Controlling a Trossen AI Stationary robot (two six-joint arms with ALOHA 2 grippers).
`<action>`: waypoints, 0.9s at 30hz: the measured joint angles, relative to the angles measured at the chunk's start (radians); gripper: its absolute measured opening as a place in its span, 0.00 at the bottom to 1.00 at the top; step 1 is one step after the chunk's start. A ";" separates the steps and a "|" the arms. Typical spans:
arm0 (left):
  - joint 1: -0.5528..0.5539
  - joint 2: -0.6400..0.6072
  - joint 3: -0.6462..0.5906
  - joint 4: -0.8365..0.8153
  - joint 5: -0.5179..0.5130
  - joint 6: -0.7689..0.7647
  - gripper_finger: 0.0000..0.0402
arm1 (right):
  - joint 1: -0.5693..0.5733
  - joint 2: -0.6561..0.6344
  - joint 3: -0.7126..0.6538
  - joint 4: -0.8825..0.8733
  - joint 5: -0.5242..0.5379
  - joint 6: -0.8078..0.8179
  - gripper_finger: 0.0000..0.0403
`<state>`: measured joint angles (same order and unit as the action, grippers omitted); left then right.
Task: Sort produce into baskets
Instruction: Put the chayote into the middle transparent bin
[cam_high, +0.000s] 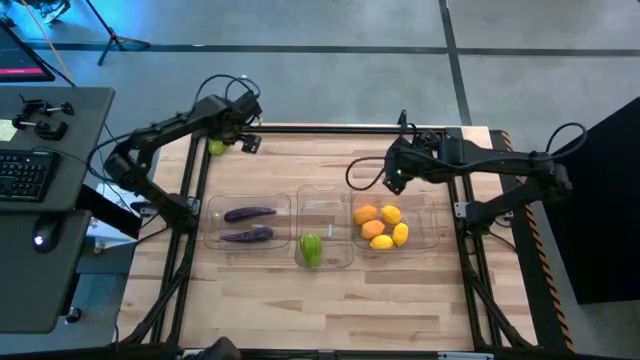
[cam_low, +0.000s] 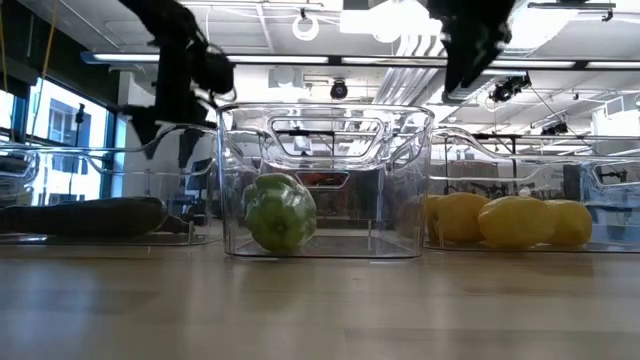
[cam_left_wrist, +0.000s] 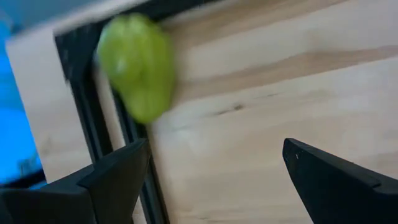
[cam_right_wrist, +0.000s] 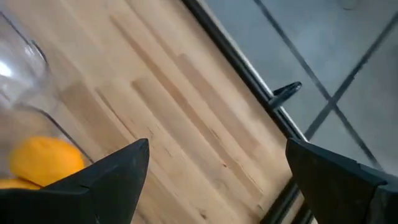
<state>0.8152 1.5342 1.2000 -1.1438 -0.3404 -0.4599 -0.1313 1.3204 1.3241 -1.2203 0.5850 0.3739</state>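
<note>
The green pear-shaped piece (cam_high: 311, 249) in the middle basket (cam_high: 325, 206) lies nearest the front edge of the tabletop (cam_high: 330, 310), its long axis running front to back. Going left to right: the left basket (cam_high: 215, 222) holds two eggplants (cam_high: 249, 213), lying lengthwise across it, one behind the other, each kind apparently getting its own bin. At the far left corner, a second green piece (cam_high: 216, 148) sits loose against the tabletop's edge, unsorted. The left pincer (cam_high: 247, 141) hovers just beside it with fingers spread wide and empty, likely lining up a grasp. The right basket (cam_high: 432, 225) holds the lemons and orange fruits (cam_high: 382, 227), clustered together. The right pincer (cam_high: 394, 184) hangs over that basket's far edge, open and empty.
</note>
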 joint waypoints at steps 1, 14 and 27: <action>0.008 0.002 -0.019 -0.001 0.001 -0.027 0.89 | -0.027 -0.015 -0.038 0.038 -0.028 -0.047 0.91; 0.124 0.047 -0.075 0.123 0.002 -0.100 0.89 | -0.285 -0.138 -0.424 0.485 -0.483 -0.179 0.91; 0.207 0.214 -0.074 0.251 -0.075 -0.053 0.89 | -0.279 -0.138 -0.437 0.681 -0.518 -0.048 0.91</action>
<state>1.0219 1.7481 1.1255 -0.8932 -0.4153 -0.5132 -0.4099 1.1824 0.8867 -0.5393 0.0673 0.3261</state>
